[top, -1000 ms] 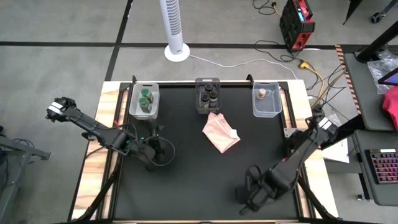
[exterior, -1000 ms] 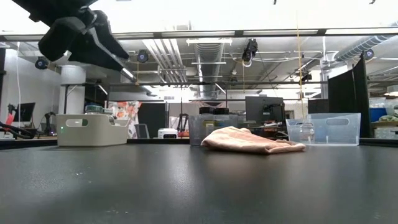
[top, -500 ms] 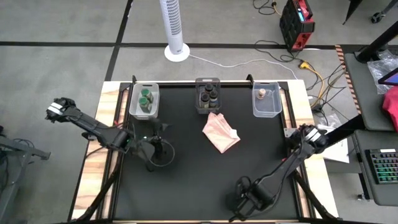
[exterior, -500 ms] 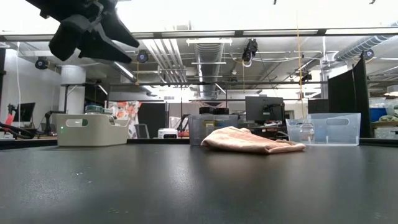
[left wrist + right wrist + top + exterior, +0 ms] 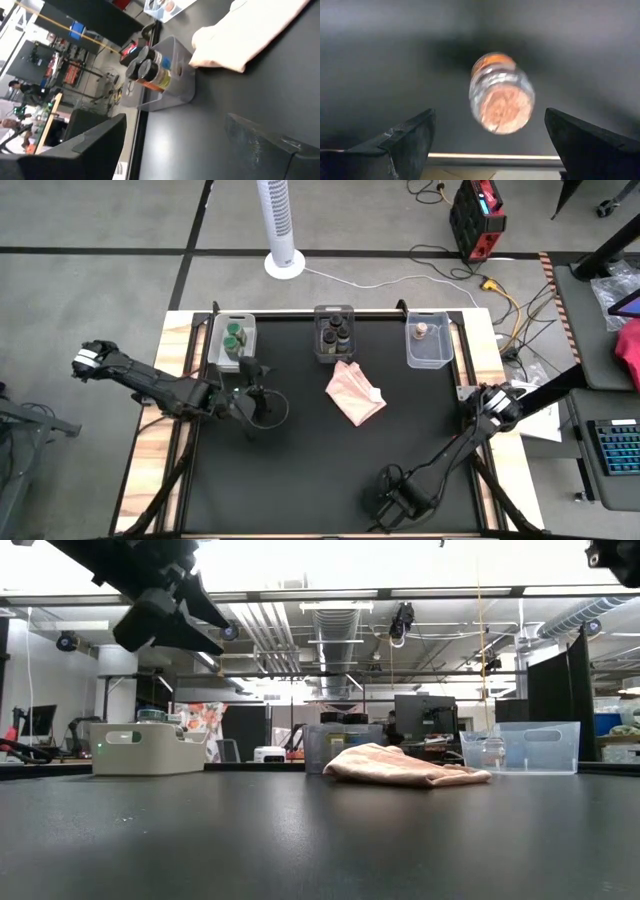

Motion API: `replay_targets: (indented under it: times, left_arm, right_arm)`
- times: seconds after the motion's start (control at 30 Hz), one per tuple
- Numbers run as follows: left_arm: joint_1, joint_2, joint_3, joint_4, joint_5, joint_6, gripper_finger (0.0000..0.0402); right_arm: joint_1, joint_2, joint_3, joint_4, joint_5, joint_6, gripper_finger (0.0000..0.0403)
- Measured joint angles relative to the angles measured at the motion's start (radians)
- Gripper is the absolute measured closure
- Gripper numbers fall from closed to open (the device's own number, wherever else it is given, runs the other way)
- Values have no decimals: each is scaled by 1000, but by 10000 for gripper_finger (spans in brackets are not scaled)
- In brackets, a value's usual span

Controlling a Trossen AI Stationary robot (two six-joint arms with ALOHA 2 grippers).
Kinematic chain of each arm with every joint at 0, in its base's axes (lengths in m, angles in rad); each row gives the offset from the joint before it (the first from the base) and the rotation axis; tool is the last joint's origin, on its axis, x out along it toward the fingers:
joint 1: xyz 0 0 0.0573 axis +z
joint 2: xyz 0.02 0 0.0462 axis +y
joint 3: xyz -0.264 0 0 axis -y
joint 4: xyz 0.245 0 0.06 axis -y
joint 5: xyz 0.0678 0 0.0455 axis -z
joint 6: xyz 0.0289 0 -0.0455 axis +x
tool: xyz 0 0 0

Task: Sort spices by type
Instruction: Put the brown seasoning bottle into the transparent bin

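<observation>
A jar with a pinkish-tan lid point(image 5: 502, 97) sits on the black table near its near edge, between the fingers of my open right gripper point(image 5: 490, 125), which touch nothing. From above, the right gripper point(image 5: 400, 500) hides this jar. My left gripper point(image 5: 255, 402) hovers open over the table's left half, facing the middle bin. Green-lidded jars point(image 5: 233, 338) stand in the left bin point(image 5: 218, 352), dark-lidded jars point(image 5: 335, 332) in the middle bin point(image 5: 334, 356), and one pinkish-tan-lidded jar point(image 5: 421, 330) in the right bin point(image 5: 428, 358).
A crumpled pink cloth point(image 5: 354, 395) lies on the table just in front of the middle bin. All the bins line the far edge. The black mat point(image 5: 300, 470) between the two grippers is bare. The table's near edge point(image 5: 495, 158) runs close to the jar.
My left gripper has moved toward the table's right and far edge, nearer the middle bin. My right arm has dropped lower, and its gripper has shifted slightly toward the near edge.
</observation>
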Motion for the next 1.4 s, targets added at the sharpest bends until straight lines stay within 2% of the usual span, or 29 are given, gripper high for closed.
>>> replay_targets:
  times: [0.3, 0.4, 0.97, 1.23, 1.4]
  left_arm:
    - [44, 0, -2, 5, 60, 0, 82]
    - [44, 0, -2, 7, 60, 0, 82]
    - [44, 0, -2, 5, 61, -27, 82]
    - [44, 0, -2, 5, 61, -35, 82]
    - [44, 0, -2, 12, 61, -36, 82]
  right_arm:
    - [-13, -2, -51, 30, -18, -25, 40]
    - [-14, 1, -62, 37, -29, -31, 51]
    - [-24, 4, -71, 45, -25, -85, 229]
    - [-55, -11, -72, 47, -29, -125, 234]
    - [-114, -49, -18, -34, -34, -219, 234]
